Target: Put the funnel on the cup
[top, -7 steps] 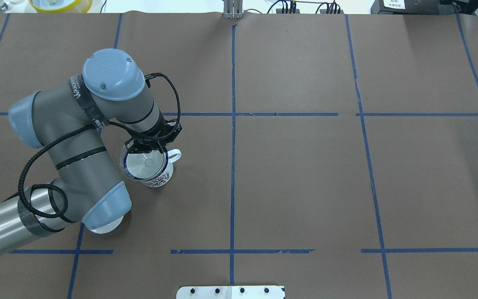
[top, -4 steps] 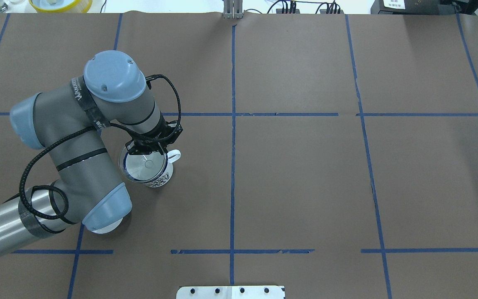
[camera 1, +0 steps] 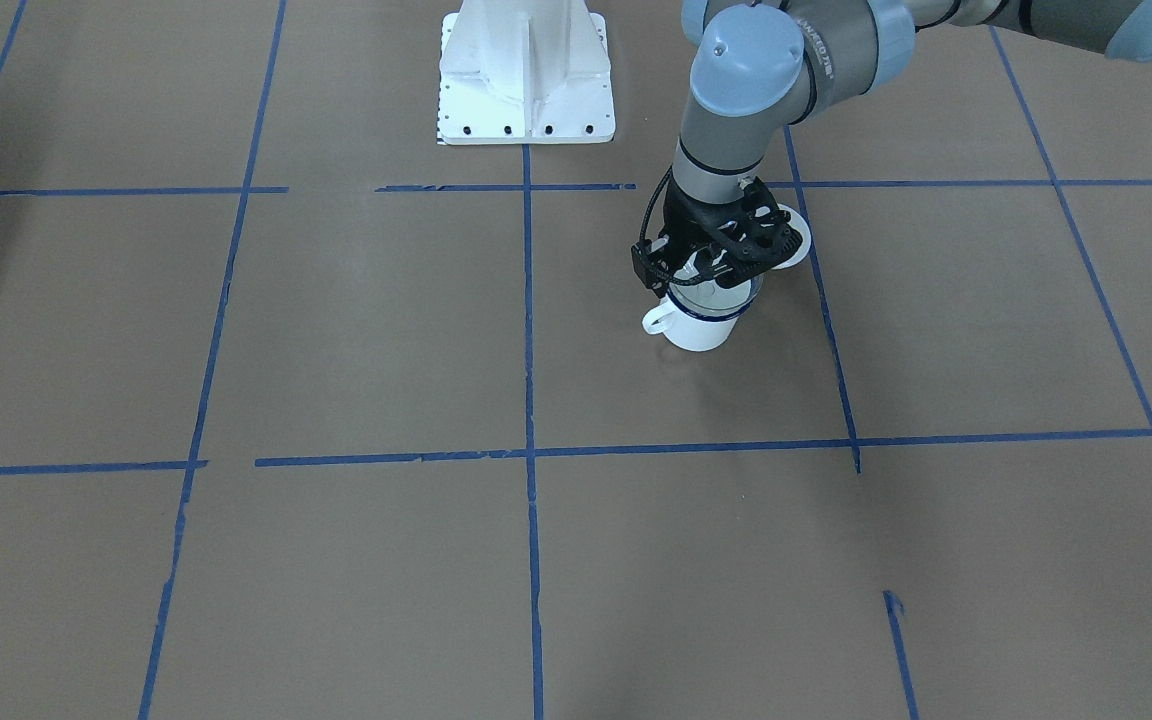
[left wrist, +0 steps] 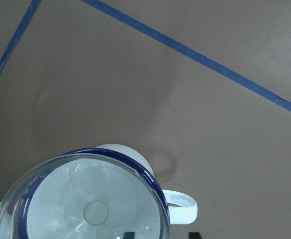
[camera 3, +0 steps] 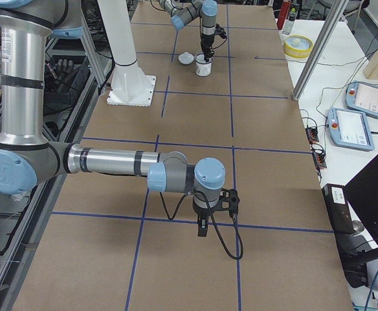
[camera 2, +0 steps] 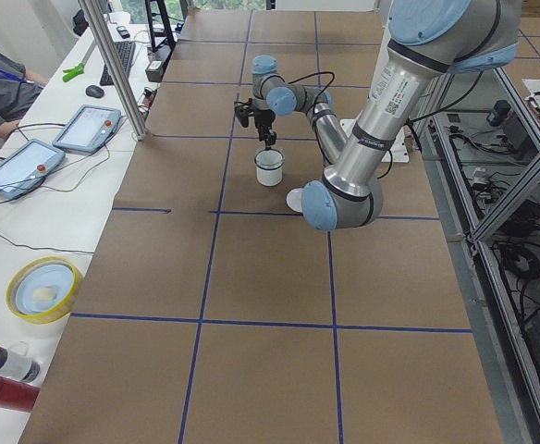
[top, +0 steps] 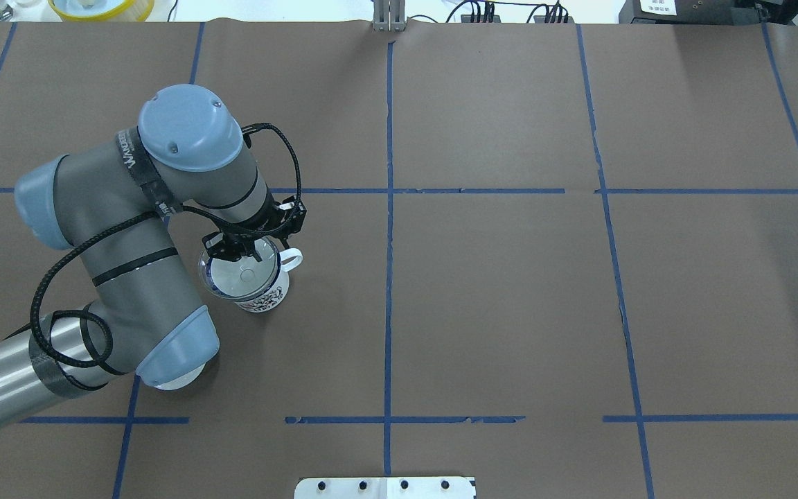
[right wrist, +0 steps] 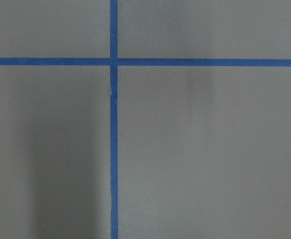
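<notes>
The white enamel cup [top: 265, 295] with a dark blue rim stands upright on the brown table, handle to the right. It also shows in the front view [camera 1: 701, 332] and in the left wrist view [left wrist: 119, 150]. The transparent funnel [top: 242, 274] sits in its mouth, cone on the rim, stem down inside; the left wrist view [left wrist: 95, 211] shows it too. My left gripper [top: 236, 252] hangs just above the funnel's far rim, open and empty. Its fingertips [left wrist: 129, 234] stand apart. My right gripper [camera 3: 202, 231] hangs over bare table far away, open.
A round white lid [camera 1: 792, 240] lies on the table close in front of the cup, partly under my left arm's elbow [top: 181, 346]. The robot's white base [camera 1: 526, 75] stands at the table's near edge. Blue tape lines [top: 388, 277] cross the brown surface.
My left gripper has opened over the funnel's rim. The funnel stays seated in the cup.
</notes>
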{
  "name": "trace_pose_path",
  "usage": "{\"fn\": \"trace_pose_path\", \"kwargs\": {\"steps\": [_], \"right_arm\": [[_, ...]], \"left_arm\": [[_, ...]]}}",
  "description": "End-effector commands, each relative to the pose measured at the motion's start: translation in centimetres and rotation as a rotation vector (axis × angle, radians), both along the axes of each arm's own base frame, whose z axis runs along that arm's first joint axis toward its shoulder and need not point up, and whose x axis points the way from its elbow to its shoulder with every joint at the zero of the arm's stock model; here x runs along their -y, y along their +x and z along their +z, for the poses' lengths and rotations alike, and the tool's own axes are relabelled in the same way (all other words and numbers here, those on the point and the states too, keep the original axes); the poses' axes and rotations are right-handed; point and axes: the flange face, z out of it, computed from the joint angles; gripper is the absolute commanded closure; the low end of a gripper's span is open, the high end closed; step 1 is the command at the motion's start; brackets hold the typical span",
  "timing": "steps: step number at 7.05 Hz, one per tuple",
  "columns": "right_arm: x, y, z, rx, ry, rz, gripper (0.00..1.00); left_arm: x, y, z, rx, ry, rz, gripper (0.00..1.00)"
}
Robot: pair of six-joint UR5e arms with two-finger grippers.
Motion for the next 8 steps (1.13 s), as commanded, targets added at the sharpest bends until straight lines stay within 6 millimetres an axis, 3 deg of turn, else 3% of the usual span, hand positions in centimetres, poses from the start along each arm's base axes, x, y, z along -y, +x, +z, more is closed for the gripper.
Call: {"fn": "trace_pose_path", "kwargs": {"steps": [1,3,5,7,8], "right_arm": [[0.0,0.0,0.0,0.000,0.000,0.000,0.00],[0.0,0.0,0.1,0.000,-0.001,0.000,0.00],[0.0,0.0,0.1,0.000,-0.001,0.000,0.00],[0.0,0.0,0.1,0.000,-0.001,0.000,0.00],[0.0,0.0,0.1,0.000,-0.001,0.000,0.00]], "left_arm": [[0.2,-7.5,-0.9,-0.039,0.186,0.056,0.00],[3.1,-17.2,3.0,0.005,0.353,0.147,0.00],[5.2,-26.4,9.7,0.048,0.446,0.261,0.00],[5.0,-35.7,17.2,0.108,0.512,0.359,0.00],[4.5,-41.2,22.3,0.143,0.520,0.395,0.00]]}}
